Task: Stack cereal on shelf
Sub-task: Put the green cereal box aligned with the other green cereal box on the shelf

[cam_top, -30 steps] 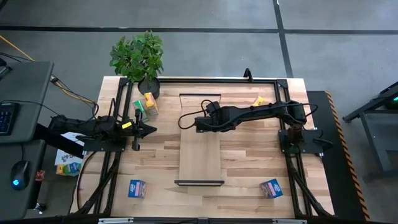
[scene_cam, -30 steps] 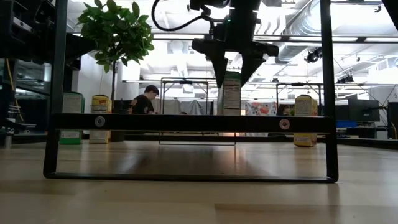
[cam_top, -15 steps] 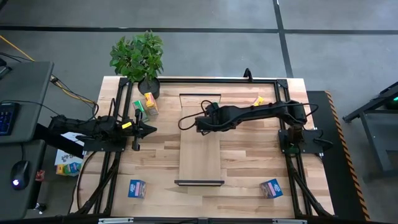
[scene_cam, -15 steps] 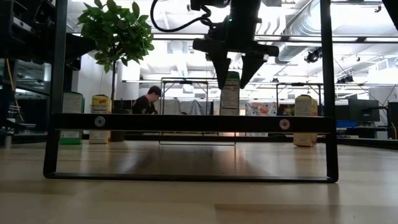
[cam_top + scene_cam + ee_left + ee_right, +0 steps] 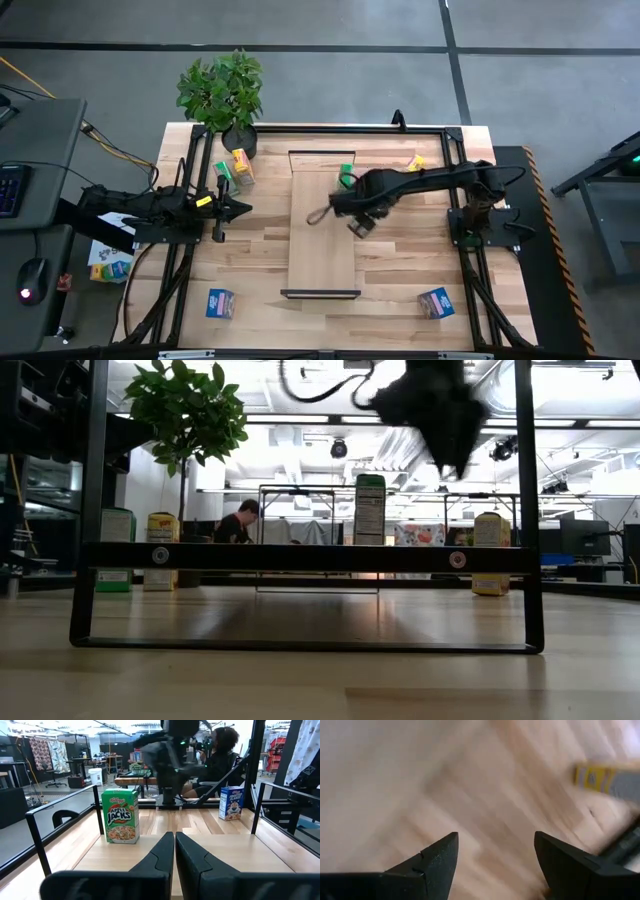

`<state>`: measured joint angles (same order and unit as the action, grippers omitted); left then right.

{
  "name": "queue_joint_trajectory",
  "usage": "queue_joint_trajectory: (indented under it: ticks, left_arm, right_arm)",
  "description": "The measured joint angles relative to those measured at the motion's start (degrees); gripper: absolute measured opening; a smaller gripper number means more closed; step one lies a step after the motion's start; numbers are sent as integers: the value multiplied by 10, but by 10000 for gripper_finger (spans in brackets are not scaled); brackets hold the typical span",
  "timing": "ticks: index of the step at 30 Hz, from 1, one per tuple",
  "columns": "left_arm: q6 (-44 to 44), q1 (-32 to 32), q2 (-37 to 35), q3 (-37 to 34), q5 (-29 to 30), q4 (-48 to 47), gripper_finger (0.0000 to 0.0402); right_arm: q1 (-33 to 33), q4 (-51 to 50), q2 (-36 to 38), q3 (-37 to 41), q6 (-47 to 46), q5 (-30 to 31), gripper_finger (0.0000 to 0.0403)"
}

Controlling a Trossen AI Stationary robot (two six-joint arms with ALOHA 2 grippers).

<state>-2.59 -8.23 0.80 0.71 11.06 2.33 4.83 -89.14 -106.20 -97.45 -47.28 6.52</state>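
My right gripper hangs open and empty over the table, just beside the shelf's right edge. One green box stands upright on the shelf's far end, placed. The nearest loose box, I judge, is the yellow one by the far right corner, farther out on my own side. My left gripper waits shut at the left edge.

The long light-wood shelf board lies in the table's middle. One green cardboard cereal box stands upright on its far end. Another green box and a yellow box stand near the far-left corner, a second yellow one near the far-right corner, and two blue boxes near the front corners.
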Motion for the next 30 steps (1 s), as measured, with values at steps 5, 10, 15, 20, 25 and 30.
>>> queue_joint_trajectory:
  ticks: [5,10,15,20,25,30]
  left_arm:
    - [0,0,0,0,0,0,10]
    - [0,0,0,0,0,0,10]
    - [0,0,0,0,0,0,10]
    - [0,0,0,0,0,0,10]
    - [0,0,0,0,0,0,10]
    - [0,0,0,0,0,0,10]
  right_arm:
    - [38,-4,51,27,70,4,254]
    - [54,-1,139,96,60,81,254]
    - [52,62,287,241,4,124,254]
    - [63,313,473,430,43,113,250]
    - [63,693,627,593,250,138,241]
    - [49,1051,699,707,466,179,241]
